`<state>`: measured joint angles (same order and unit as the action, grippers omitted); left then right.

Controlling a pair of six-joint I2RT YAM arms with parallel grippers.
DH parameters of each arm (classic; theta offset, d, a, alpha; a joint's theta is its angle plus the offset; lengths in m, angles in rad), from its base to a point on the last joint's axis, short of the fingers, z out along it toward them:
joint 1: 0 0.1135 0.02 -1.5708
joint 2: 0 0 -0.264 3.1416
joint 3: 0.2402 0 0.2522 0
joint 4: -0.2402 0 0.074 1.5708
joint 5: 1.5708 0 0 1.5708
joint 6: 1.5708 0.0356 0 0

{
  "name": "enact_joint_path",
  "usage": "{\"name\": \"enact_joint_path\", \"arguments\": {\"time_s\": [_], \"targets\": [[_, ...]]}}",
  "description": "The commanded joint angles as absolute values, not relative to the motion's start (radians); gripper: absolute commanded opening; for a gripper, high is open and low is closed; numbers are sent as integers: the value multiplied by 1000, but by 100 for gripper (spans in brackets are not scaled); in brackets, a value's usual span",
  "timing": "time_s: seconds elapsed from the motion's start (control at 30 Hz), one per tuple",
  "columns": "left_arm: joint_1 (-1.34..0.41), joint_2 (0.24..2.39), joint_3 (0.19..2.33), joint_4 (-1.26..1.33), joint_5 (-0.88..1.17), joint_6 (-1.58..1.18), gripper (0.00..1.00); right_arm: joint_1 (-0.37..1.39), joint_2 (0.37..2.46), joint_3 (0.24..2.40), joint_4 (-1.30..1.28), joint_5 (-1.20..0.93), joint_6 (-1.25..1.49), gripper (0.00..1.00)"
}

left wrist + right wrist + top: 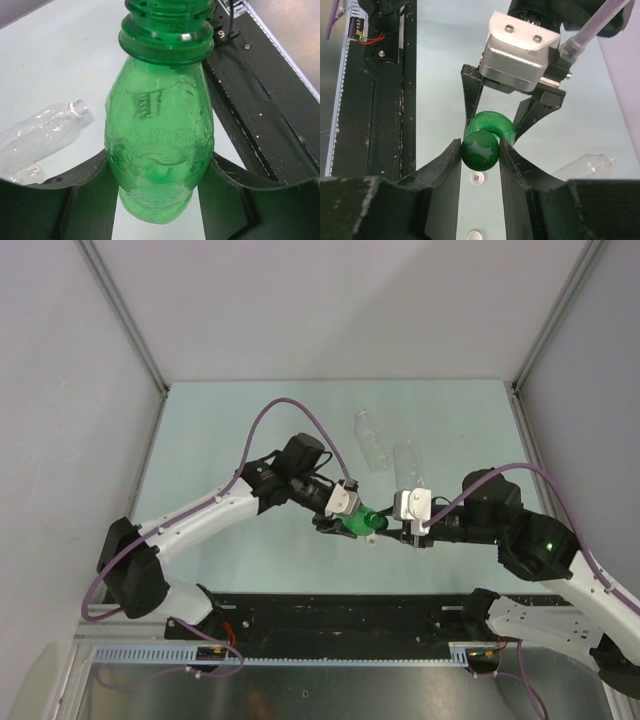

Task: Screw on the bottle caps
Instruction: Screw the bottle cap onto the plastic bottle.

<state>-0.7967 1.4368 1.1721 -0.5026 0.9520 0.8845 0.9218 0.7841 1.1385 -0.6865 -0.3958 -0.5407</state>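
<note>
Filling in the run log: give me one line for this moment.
phase: capping; left end effector: shut on green bottle; right end effector: shut on green cap at its neck; clear bottles: lying beyond

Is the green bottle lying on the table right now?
No, the left end effector holds the green bottle above the table while the right end effector clamps its green cap.

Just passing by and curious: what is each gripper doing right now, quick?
Left gripper: closed on the green bottle.
Right gripper: closed on the dark green cap at the bottle's mouth.
</note>
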Motion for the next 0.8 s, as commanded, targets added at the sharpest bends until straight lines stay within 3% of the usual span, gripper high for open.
{"name": "enact_joint_path", "arguments": {"time_s": [0.0,0.77], "targets": [[-823,1397,1153,-546,1003,935,0,929,758,1128,-659,-425,-631,0],[-849,1384,1165,-593,1024,973,0,956,812,1104,-713,-503,-738,0]]}}
